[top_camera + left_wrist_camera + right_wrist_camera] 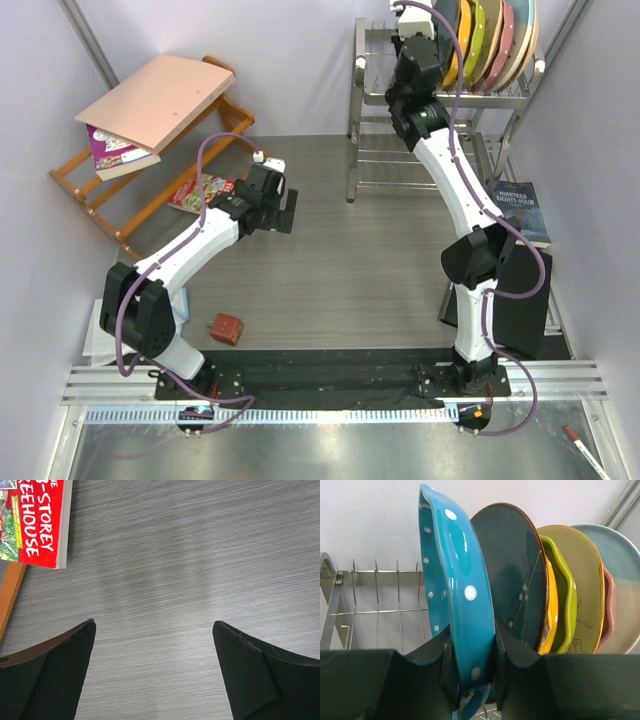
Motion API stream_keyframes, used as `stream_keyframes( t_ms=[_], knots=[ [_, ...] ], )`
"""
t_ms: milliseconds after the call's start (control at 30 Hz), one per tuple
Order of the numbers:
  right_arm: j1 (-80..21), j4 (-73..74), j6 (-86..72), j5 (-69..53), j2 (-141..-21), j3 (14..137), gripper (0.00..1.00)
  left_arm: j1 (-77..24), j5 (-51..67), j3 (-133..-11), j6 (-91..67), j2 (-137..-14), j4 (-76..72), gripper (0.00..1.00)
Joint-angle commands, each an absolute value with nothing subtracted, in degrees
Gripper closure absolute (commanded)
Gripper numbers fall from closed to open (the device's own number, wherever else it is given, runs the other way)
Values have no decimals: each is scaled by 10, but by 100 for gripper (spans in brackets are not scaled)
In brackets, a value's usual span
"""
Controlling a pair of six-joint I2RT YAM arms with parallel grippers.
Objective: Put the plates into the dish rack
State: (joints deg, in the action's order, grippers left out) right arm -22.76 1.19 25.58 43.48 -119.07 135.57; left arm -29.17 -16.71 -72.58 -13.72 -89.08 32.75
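Note:
My right gripper (471,640) is shut on the rim of the blue white-dotted plate (455,595) and holds it upright over the upper tier of the chrome dish rack (375,595). Just to its right stand the dark grey-blue plate (515,575), the orange plate (551,615) and the lime green plate (567,595), all on edge. In the top view the right gripper (415,45) is at the rack (370,100), and its arm hides most of the blue plate. My left gripper (275,205) is open and empty low over the table (154,630).
An olive plate (587,570), a pink one (610,600) and a pale blue one (620,550) stand further right in the rack. A wooden shelf (150,160) with books is at the left, with a red book (35,520) beside it. There is a small brown block (226,328) and a dark book (520,212).

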Motion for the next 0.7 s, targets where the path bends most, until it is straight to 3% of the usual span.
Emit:
stream_keyframes(
  t_ms=[0,433,500,533,667],
  knots=[
    [-214,-83,251,425,-1175,1405,99,-291,-169,-725,-145,-892,302,1],
    [-183,-44,208,374,-1221,1411,99,-291,-164,-744,-148,-923,315,0],
    [-181,-52,213,374,-1227,1411,89,-291,-168,-748,-146,-925,316,1],
    [-181,-54,214,373,-1229,1411,75,-291,-170,-748,-145,-925,317,1],
    [-182,-61,213,367,-1216,1405,45,-291,-175,-753,-142,-928,322,0]
  ],
)
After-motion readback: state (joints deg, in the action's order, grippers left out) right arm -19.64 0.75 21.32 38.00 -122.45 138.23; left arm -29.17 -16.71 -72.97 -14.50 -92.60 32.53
